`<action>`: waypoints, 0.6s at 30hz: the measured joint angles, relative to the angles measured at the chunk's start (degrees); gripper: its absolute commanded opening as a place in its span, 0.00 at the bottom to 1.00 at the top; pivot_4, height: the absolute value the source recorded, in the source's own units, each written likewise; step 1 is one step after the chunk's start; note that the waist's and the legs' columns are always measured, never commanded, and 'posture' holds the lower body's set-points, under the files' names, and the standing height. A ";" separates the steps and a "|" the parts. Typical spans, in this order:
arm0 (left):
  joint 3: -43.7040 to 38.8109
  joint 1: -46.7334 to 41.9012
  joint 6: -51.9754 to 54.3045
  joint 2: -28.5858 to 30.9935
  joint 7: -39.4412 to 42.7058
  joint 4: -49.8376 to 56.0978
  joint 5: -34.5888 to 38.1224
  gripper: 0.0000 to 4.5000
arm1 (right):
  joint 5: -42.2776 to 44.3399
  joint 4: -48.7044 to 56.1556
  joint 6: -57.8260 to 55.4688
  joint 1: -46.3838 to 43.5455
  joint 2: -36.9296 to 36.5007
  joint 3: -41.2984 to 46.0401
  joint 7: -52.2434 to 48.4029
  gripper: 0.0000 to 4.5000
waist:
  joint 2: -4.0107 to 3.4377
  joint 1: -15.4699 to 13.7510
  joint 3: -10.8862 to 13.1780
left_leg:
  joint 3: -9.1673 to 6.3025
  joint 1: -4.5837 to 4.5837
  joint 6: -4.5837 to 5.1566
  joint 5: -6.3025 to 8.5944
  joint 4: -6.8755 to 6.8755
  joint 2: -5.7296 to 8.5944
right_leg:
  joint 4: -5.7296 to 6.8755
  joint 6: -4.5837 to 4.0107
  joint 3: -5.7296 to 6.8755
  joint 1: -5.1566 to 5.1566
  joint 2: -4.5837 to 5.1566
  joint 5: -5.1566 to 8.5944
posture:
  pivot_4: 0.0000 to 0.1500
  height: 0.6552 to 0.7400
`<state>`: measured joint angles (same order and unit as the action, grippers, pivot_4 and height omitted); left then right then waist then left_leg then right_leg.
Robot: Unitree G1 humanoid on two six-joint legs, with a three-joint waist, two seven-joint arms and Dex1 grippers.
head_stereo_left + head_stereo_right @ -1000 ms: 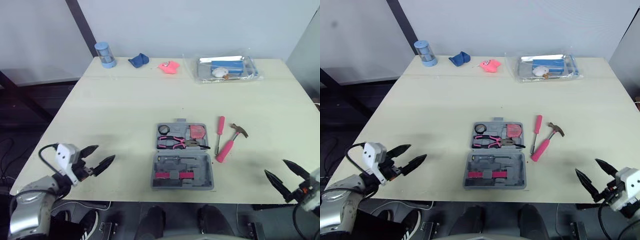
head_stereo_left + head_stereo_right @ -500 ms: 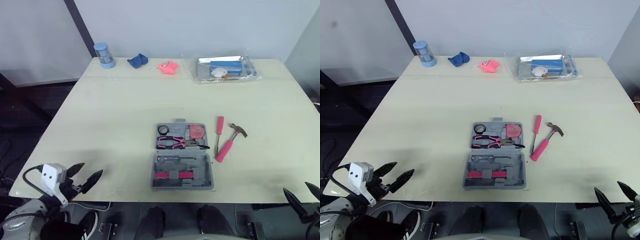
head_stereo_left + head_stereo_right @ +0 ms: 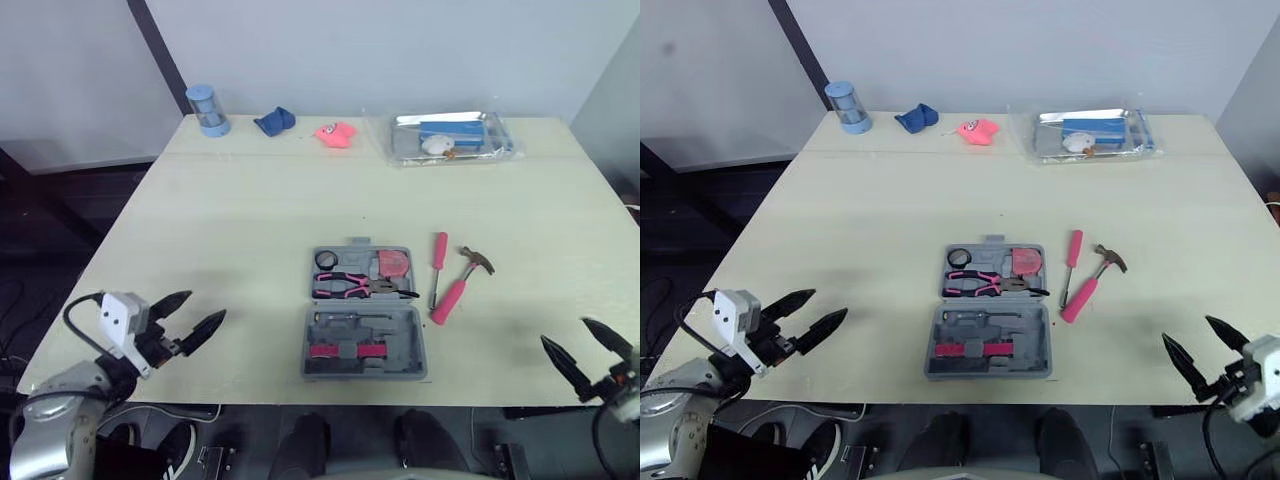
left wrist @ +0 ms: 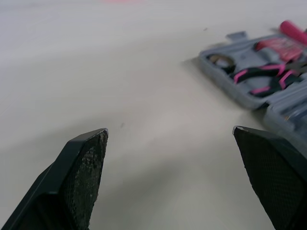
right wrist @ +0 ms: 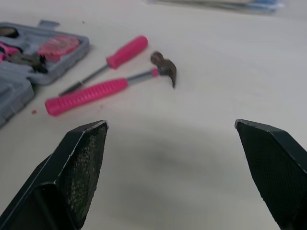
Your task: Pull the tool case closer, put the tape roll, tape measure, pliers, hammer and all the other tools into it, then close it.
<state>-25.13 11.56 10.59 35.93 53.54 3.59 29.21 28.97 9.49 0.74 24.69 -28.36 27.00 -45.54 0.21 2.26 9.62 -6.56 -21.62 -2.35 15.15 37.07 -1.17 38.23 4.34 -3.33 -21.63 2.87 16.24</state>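
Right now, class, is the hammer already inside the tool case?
No, the hammer lies on the table beside the screwdriver, outside the open tool case.

Desk [image 3: 230, 230] bare between left hand [image 3: 206, 305] and open tool case [image 3: 362, 310]: free passage. Hammer [image 3: 458, 287], screwdriver [image 3: 439, 262] lie just right of case, between it and right hand [image 3: 566, 331]. Plastic bag [image 3: 450, 137] at far edge, well apart.
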 measured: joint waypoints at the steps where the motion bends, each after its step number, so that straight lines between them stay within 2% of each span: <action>1: 1.13 -0.97 0.73 0.31 0.24 1.55 0.32 0.99 | -0.48 1.01 -1.35 -1.82 -0.44 -1.40 0.92 1.00 | 0.00 0.05 0.00 | 0.00 0.01 0.00 0.00 0.01 0.00 | 0.00 0.00 -0.01 0.00 0.00 0.00 | 1.00 1.00; 7: 4.65 -4.76 4.13 2.46 2.38 7.12 2.51 0.99 | -1.54 3.95 -6.00 -7.87 -2.95 -6.03 2.25 1.00 | -0.01 -0.06 0.01 | -0.02 -0.03 0.00 0.00 0.00 0.00 | 0.00 0.00 0.02 -0.01 0.00 -0.01 | 1.00 1.00; 13: 7.80 -10.87 7.65 4.35 5.15 10.68 5.38 0.99 | -4.93 0.65 -11.87 -19.24 -6.32 -11.17 3.56 1.00 | 0.00 0.21 0.04 | -0.01 -0.01 0.00 -0.01 0.07 0.01 | 0.01 0.01 0.01 0.00 -0.02 -0.02 | 1.00 1.00; 18: 9.35 -12.40 9.04 6.92 9.06 11.64 6.98 0.99 | -6.49 0.59 -15.91 -23.35 -6.62 -15.19 4.07 1.00 | -0.02 0.12 0.05 | -0.06 -0.10 0.00 0.00 -0.07 0.00 | -0.02 -0.01 0.07 -0.10 -0.02 -0.01 | 1.00 1.00</action>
<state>-15.78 -0.85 19.63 42.85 62.60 15.24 36.19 22.48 10.08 -15.17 1.34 -34.98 11.81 -41.47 0.19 2.38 9.67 -6.62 -21.73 -2.35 15.15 37.00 -1.17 38.20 4.34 -3.25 -21.73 2.85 16.23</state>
